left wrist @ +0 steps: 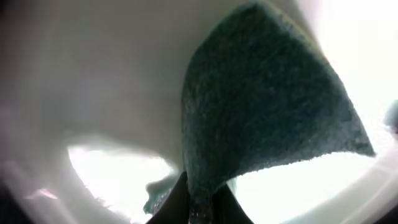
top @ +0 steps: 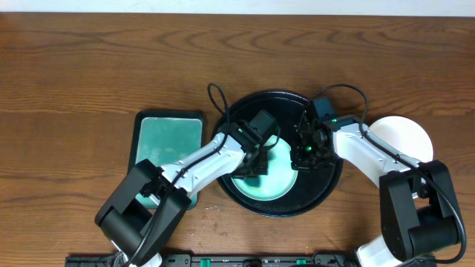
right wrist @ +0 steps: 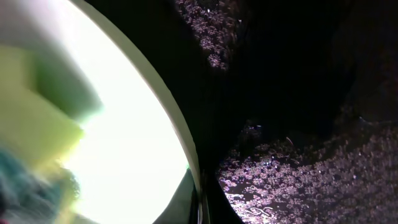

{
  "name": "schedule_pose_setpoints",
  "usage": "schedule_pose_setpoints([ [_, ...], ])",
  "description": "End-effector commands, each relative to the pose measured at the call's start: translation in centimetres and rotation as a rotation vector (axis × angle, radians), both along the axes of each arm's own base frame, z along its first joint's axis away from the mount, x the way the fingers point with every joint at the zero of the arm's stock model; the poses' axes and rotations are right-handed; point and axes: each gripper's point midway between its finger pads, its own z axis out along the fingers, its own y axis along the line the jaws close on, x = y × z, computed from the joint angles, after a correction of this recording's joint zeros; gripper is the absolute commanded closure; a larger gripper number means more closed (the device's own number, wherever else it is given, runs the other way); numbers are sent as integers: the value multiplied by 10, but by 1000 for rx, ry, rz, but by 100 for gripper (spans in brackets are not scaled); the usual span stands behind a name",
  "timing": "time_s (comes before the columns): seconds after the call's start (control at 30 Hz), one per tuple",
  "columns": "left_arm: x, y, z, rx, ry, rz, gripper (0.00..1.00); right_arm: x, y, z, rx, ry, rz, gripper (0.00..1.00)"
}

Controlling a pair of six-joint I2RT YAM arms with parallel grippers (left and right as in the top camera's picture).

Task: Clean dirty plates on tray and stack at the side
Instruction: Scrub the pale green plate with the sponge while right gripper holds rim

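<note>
Currently the left gripper (top: 256, 157) is clenched on a dark teal cloth (left wrist: 261, 106), pinching one corner so the rest spreads flat against the plate (top: 271, 182) for wiping. That plate lies inside the tray (top: 326, 185), toward its near-left part. The right gripper (top: 304, 152) sits at the plate's right edge. In the right wrist view the rim runs straight down between the fingers, so it looks clamped there, probably to keep the plate from sliding under the rubbing. A second plate (top: 404, 133), plain white, rests on the table right of the tray, likely the start of the stack. The green pad (top: 169, 137) lies left of the tray, unused.
</note>
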Motion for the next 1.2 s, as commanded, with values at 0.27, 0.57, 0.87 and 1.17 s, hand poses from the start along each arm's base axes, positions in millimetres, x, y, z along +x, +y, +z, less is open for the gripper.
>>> schedule_pose_setpoints([
  [0.27,35,75,-9,329,-137,-19,92,4,-6,-3,-37,-3,-16,99],
  [0.57,-5,-65,5,-400,98,-116,93,3,-6,-3,-37,-2,-16,99],
  [0.87,-28,-82,6,-411,122,-185,93,2,-6,-3,-38,2,-16,99],
  [1.17,-3,-12,-24,0,-22,-44,93,0,-7,-3,-41,11,-16,99],
])
